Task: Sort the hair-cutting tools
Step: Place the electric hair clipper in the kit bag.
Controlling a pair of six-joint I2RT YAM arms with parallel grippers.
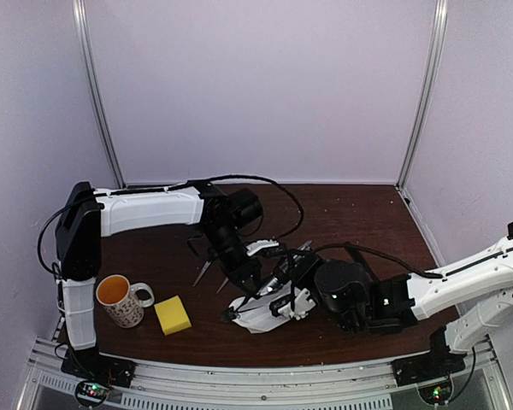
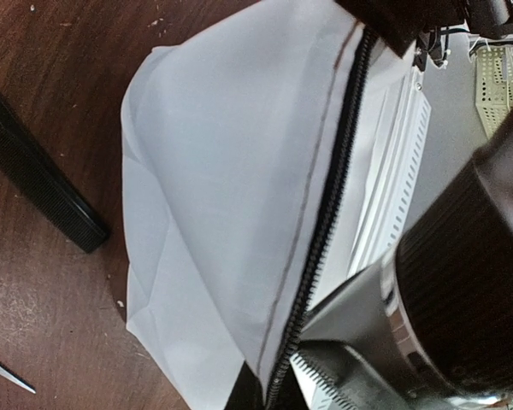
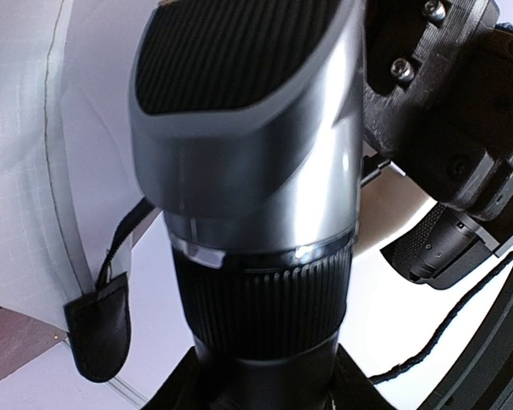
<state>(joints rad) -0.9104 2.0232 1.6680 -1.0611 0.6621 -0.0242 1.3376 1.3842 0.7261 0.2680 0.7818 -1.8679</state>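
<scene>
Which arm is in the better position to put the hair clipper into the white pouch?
Right. The right gripper holds the hair clipper at the open zipper mouth of the white pouch; the left gripper is shut on its edge, apparently holding it open.

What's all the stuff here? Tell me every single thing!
table: one, dark brown
pouch: one, white, black zip, mid-table
clipper: one, black and grey, at the pouch's opening
comb: one seen, black, on the table by the pouch
scissors: at least one, steel, left of the pouch, partly hidden
mug: one, patterned, orange inside, near left
sponge: one, yellow, right of the mug
left gripper: one, black, shut on the pouch
right gripper: one, black, shut on the clipper
</scene>
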